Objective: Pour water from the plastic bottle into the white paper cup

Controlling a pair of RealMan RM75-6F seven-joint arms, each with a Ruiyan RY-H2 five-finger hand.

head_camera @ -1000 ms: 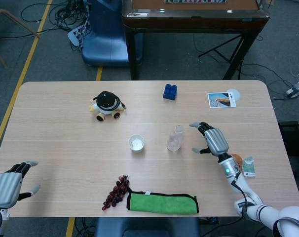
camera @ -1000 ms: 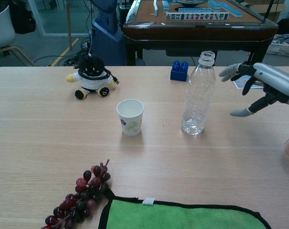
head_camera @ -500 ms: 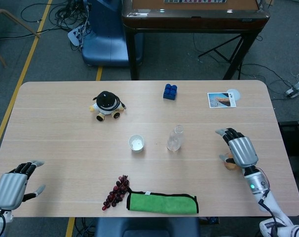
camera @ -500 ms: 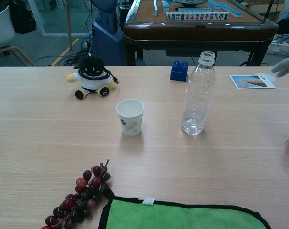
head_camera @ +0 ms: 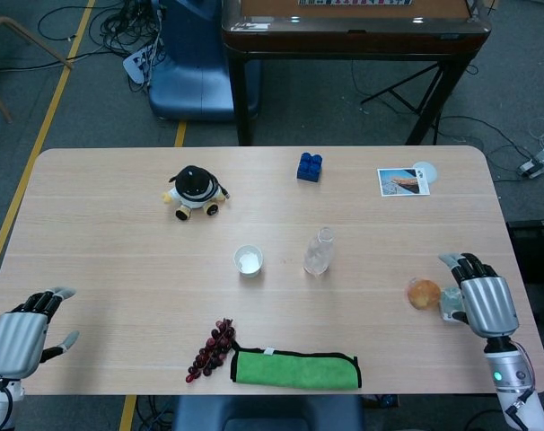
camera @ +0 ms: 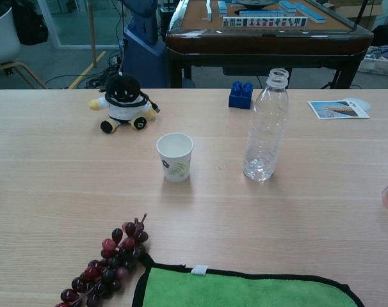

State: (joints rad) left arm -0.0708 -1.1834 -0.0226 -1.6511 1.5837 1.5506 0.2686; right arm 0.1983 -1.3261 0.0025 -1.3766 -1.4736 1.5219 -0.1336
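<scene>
Wooden table [head_camera: 119, 224]: uncapped plastic bottle [camera: 266, 126] stood right of white paper cup [camera: 175, 157], neither gripped; left hand [head_camera: 19, 341] and right hand [head_camera: 487, 305] spread empty at near corners; pour judged finished.

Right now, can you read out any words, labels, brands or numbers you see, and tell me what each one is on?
None can be read.
White paper cup: printed leaf motif, no legible words.
Photo card: picture only, any text too small.
Plastic bottle: no label.
Tiles on the far table: markings too blurred.
</scene>
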